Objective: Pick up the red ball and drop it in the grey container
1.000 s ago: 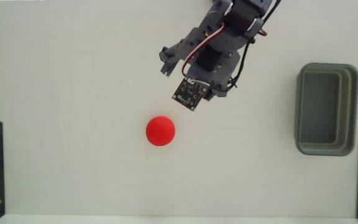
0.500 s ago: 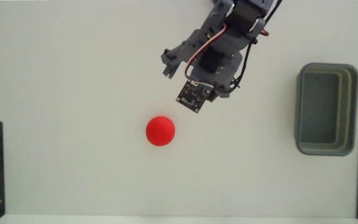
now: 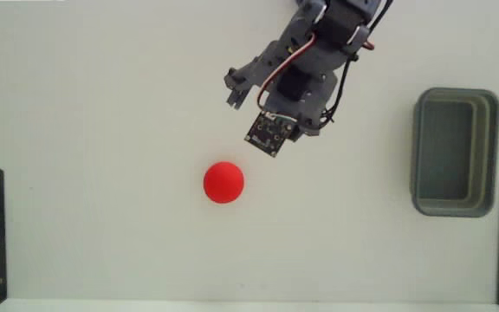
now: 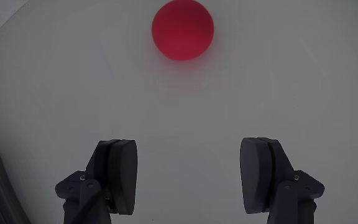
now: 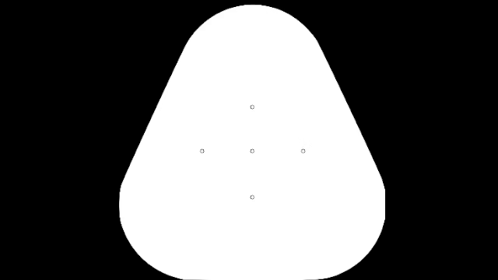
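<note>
The pincer is gaping wide in the wrist view, its two dark fingers standing well apart with only bare white bench between them, gripping nothing. The lower ends of both fingers are running off the bottom edge of that view. In the fixed view the fingertips themselves are proving hard to make out beneath the arm's grey body and its small camera board, and the arm's base is being cut off by the top edge.

The arm is reaching down from the top of the fixed view, slanting toward the red ball and hanging above and to the right of it, clear of contact. The red ball is sitting on the bench, ahead of the open fingers near the top of the wrist view. The grey container is lying well to the right of the red ball. Compared with half a second ago, arm and ball are showing no visible shift.
</note>
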Available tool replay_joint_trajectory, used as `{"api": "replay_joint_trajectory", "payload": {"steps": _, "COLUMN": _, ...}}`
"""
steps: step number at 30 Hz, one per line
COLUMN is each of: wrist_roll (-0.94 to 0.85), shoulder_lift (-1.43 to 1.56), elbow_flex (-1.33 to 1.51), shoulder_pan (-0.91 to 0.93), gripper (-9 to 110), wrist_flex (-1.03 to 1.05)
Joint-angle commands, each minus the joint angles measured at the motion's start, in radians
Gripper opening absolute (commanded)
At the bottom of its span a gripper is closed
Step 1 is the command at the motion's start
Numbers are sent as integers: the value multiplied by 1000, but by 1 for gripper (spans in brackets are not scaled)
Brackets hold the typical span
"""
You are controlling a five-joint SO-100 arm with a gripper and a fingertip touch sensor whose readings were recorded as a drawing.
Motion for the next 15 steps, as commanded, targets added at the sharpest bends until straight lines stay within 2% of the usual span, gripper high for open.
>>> {"api": "replay_joint_trajectory", "payload": {"steps": 1, "wrist_roll": 3, "shoulder_lift": -35, "elbow_flex": -6, "shoulder_pan": 0, "gripper": 110, "wrist_flex": -65}}
{"api": "replay_joint_trajectory", "payload": {"steps": 15, "wrist_roll": 3, "shoulder_lift": -416, "elbow_flex": -146, "shoulder_pan": 0, "gripper": 110, "wrist_flex": -308}}
